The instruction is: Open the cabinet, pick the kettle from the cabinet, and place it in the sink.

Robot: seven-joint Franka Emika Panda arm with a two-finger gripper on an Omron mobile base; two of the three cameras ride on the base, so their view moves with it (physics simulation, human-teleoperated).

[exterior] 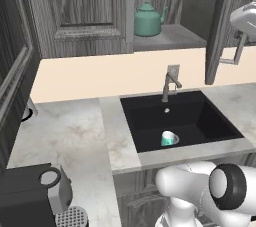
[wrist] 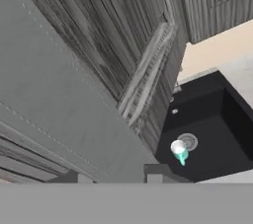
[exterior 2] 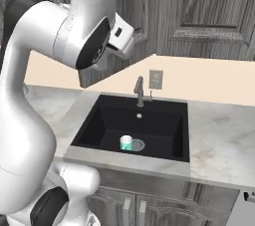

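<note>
The cabinet (exterior: 90,11) hangs above the counter with its left door shut and its right door (exterior: 220,26) swung out. On the open shelf stands the teal kettle (exterior: 147,20), upright. My white hand (exterior: 244,17) is at the right edge, on the open door's pale bar handle (exterior: 235,53). In the hand view my gripper (wrist: 114,177) shows two tips apart with the handle bar between them, close to the door's wood-grain face (wrist: 99,45). Below lies the black sink (exterior: 210,116) with its grey faucet (exterior: 170,85).
A small teal cup (exterior: 169,138) lies in the sink near the drain. A dark coffee machine (exterior: 30,196) stands at the front left of the marble counter (exterior: 65,131). My arm's elbow (exterior 2: 84,31) rises left of the sink.
</note>
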